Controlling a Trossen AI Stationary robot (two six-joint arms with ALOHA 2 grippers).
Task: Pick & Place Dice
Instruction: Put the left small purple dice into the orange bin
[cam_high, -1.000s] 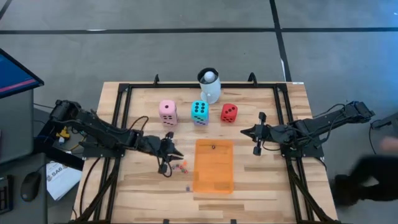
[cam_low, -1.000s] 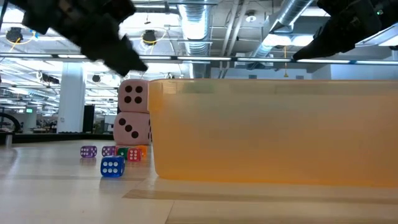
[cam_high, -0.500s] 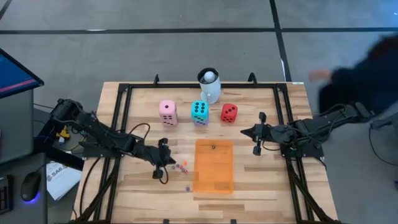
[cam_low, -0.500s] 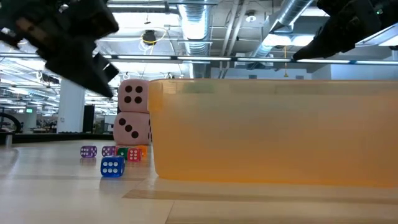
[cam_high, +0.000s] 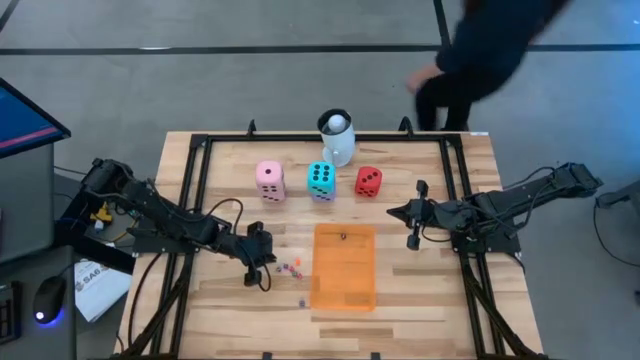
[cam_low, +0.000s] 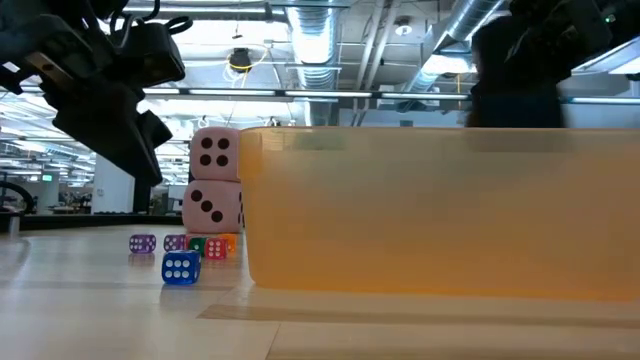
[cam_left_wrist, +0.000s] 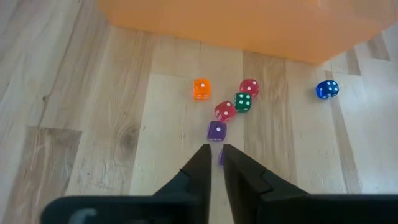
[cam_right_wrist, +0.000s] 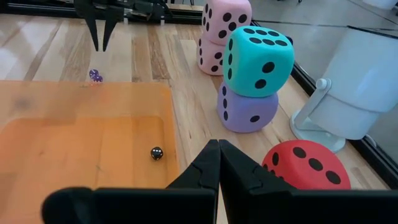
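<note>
Orange tray (cam_high: 343, 265) lies flat on the wooden table (cam_high: 420, 300), between the two arms, and we see one tiny black die (cam_right_wrist: 157, 153) inside it, near its far end. On the tray's left side a loose cluster of tiny dice sits on the bare wood: an orange one (cam_left_wrist: 201, 88), a red one (cam_left_wrist: 249, 87), a green one (cam_left_wrist: 242, 102), a second red one (cam_left_wrist: 224, 111) and a purple one (cam_left_wrist: 216, 130), all close together, with a blue one (cam_left_wrist: 326, 89) set apart nearer the front edge. We find the left gripper (cam_high: 272, 262) just beside that cluster, pointing at it and at the tray beyond; in the low view it hangs above the table. Its fingers stand a narrow slit apart and grasp nothing; a purple speck shows through the slit, on the wood below. The right gripper (cam_high: 392, 212) hangs at the tray's right far corner, clenched with its fingers pressed together and empty. Behind the tray the big dice stand in a row: two pink dice (cam_high: 269, 181) stacked, a teal die (cam_high: 321, 180) stacked on a purple die (cam_right_wrist: 245, 109), and a red die (cam_high: 368, 181) on its own. A white mug (cam_high: 337, 140) with a ball in it stands behind the teal die. A person (cam_high: 480, 50) in dark clothes is beyond the table's far edge.
</note>
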